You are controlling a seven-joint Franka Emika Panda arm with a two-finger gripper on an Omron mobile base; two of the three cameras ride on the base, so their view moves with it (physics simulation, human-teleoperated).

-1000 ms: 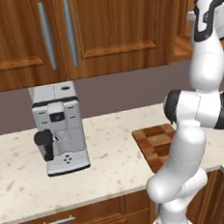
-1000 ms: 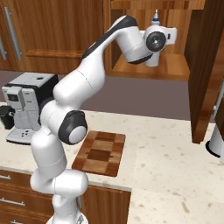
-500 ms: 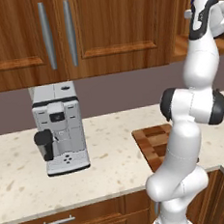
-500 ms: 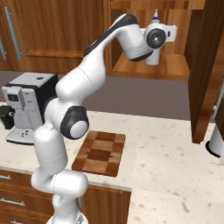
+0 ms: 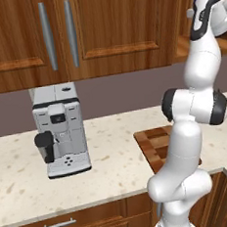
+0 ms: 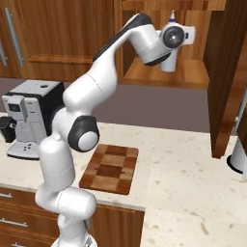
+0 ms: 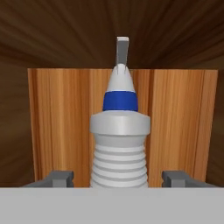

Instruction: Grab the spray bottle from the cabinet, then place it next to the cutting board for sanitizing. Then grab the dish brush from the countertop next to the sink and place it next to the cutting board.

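You had the gripper (image 7: 117,177) reaching into the open cabinet (image 6: 159,78), up and behind the cutting board (image 6: 112,169), with the spray bottle (image 7: 120,144) standing upright between its two fingertips (image 7: 56,177). Over the last second the arm's elbow shifted a little above the cutting board while the hand stayed at the shelf, and the bottle stayed standing on the wood, well above the cutting board and towards its far right. In the hand view a thin strip of wood showed between each fingertip and the ribbed bottle body, so whether the pincer was already pinching the bottle or was just bracketing it I cannot tell. I judged you to be at the grasp itself: the bottle had not left the shelf, nothing lay beside the cutting board on the countertop (image 6: 188,159), and the brush step had not begun. The bottle carried a plain blue band below its nozzle and no label; no writing could be read there or on the coffee machine (image 5: 60,128) left of the cutting board.
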